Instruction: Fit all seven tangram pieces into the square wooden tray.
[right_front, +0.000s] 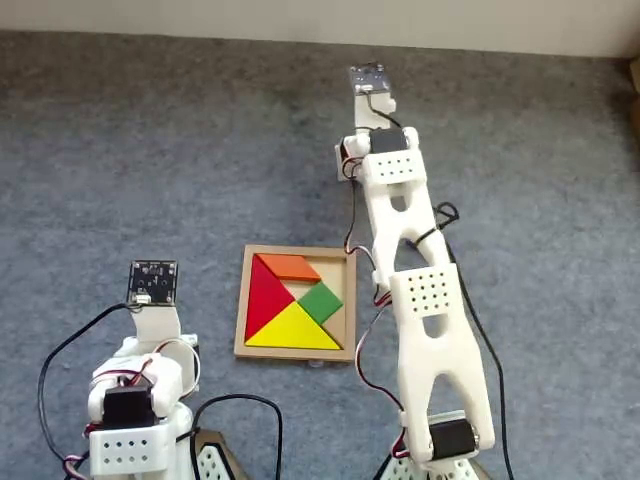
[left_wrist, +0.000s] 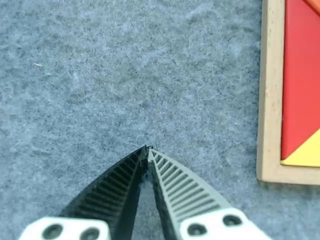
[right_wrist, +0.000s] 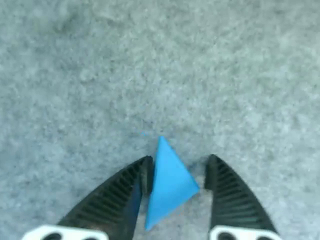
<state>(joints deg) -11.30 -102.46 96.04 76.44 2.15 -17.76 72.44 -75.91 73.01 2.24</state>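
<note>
currently four pieces in tray

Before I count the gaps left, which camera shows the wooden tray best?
The high view: the whole wooden tray lies in it, holding red, orange, green and yellow pieces. The left wrist view catches one stretch of its frame with red and yellow inside. The right wrist view faces carpet and a blue piece.

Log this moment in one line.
left gripper: shut, beside tray | right gripper: open, straddling blue triangle | tray: four pieces in
</note>
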